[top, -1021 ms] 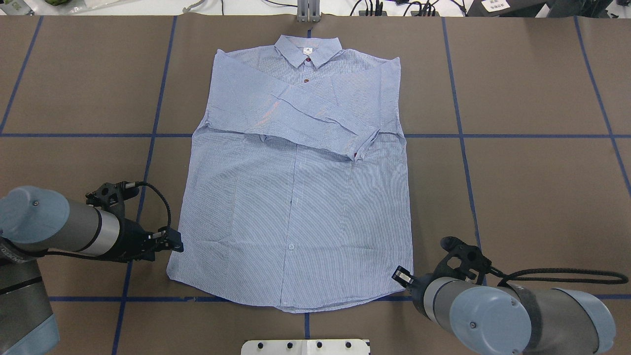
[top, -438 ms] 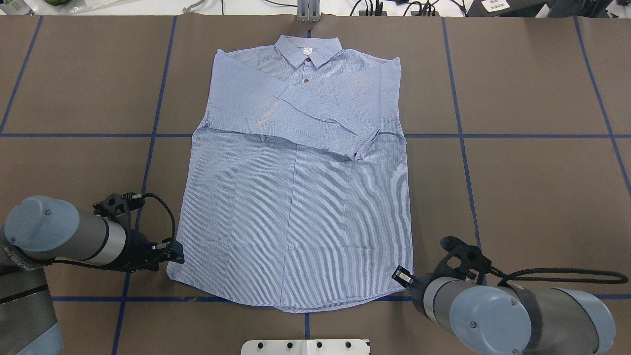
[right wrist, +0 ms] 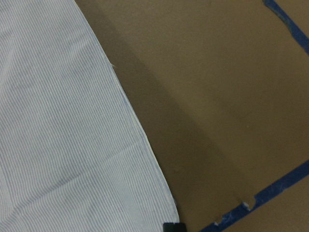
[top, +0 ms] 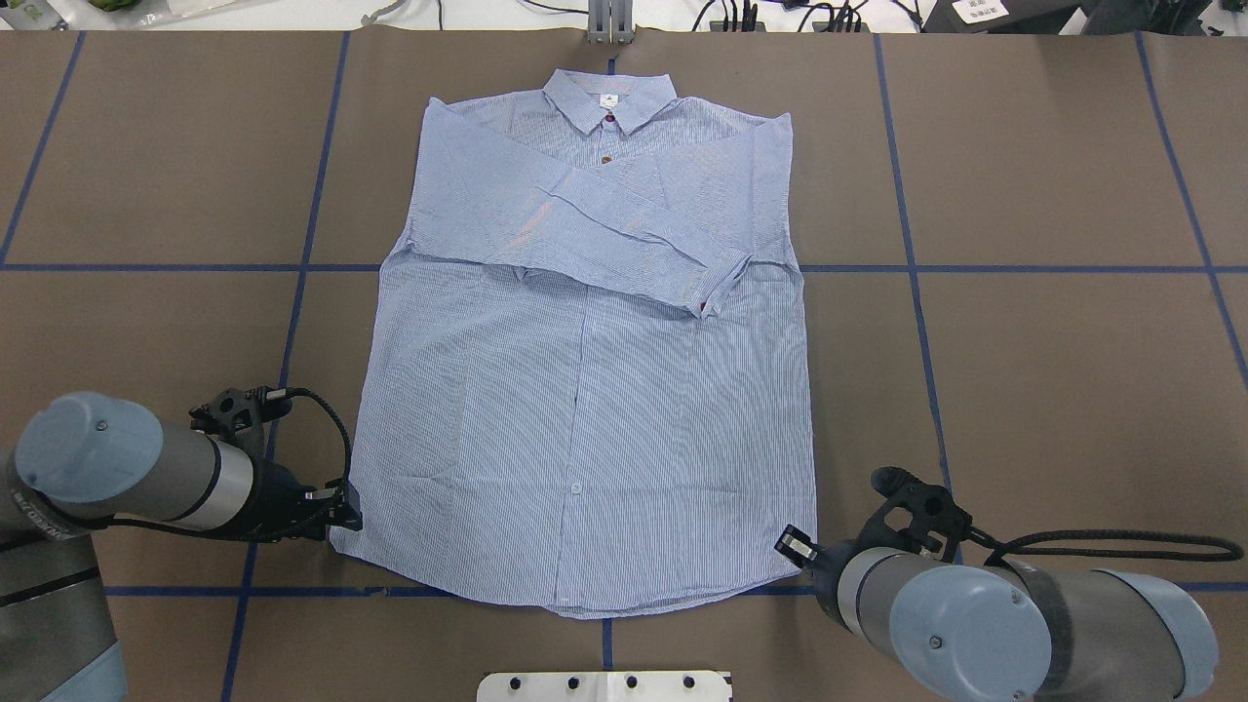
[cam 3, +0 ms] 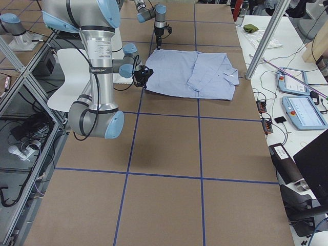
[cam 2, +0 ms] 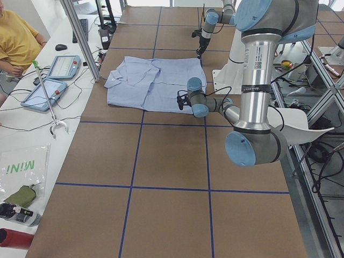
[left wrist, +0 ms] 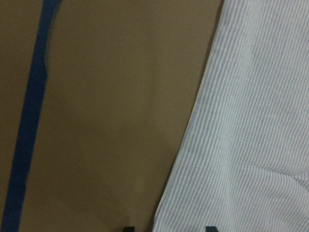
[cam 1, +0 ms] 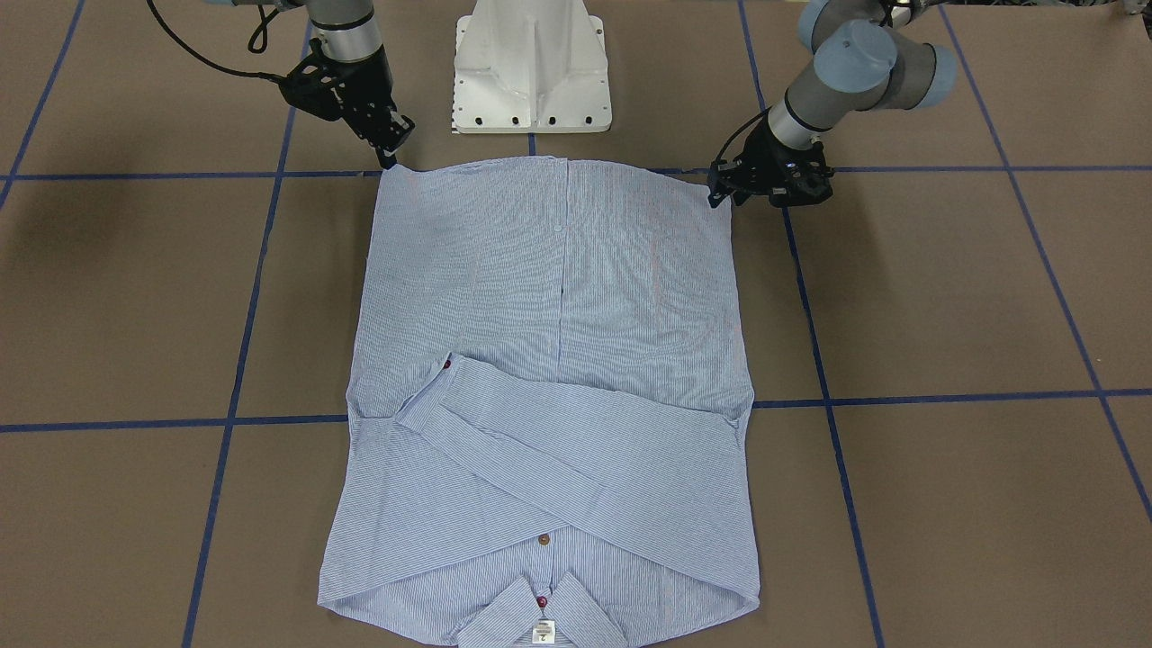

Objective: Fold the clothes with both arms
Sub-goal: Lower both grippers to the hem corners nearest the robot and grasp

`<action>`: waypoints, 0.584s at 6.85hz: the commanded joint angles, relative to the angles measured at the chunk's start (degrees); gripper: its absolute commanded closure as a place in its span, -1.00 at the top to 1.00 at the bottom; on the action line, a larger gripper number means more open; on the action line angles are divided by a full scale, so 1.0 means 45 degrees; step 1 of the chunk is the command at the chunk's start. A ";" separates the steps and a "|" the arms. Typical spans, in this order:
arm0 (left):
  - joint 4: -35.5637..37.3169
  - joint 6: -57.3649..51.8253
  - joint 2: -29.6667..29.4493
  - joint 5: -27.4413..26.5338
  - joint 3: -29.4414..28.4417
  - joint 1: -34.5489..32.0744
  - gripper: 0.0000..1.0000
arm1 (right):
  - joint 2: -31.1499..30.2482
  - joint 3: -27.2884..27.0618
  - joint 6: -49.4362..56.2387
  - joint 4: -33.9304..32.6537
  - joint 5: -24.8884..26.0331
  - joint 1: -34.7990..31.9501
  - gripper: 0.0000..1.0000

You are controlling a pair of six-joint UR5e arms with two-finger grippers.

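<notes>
The shirt [top: 585,390] lay flat in the middle of the brown table [top: 1024,370]. Its collar [top: 609,97] was near the far edge and its hem was near the robot's edge. Both sleeves were folded across the chest.

From above, the left gripper [top: 349,509] sat right at the hem corner on the robot's left side, but its fingers were hard to see. The left wrist camera showed more. Two dark fingertips [left wrist: 210,229] stood wide apart, with the shirt's side edge running between them. They pinched nothing.

From above, the right gripper was mostly hidden by its own arm. The camera facing the robot showed the right gripper [cam 1: 389,155] pointing down at the other hem corner. It touched the cloth. The right wrist camera showed only one dark tip [right wrist: 174,227] by that corner, so I could not tell if those fingers were spread or pressed together.

Only the left side view showed a person in a yellow top [cam 2: 16,43] past the table's far edge.
</notes>
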State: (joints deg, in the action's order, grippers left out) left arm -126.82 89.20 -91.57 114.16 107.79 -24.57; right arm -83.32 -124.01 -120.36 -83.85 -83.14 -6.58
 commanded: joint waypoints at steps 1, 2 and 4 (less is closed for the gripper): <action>0.0000 0.0001 -0.0002 0.0002 -0.0067 0.0089 0.03 | 0.0000 0.0000 -0.0011 0.0000 0.0000 -0.0003 -1.00; 0.0000 0.0001 -0.0002 0.0002 -0.0106 0.0128 0.03 | 0.0000 0.0000 0.0009 0.0000 0.0000 0.0017 -1.00; 0.0000 0.0001 -0.0002 0.0021 -0.0126 0.0187 -0.99 | 0.0000 -0.0020 0.0009 -0.0020 0.0000 0.0017 -1.00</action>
State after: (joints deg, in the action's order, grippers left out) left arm -126.84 89.21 -91.56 114.19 107.34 -23.99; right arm -83.32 -124.04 -120.33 -83.90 -83.14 -6.52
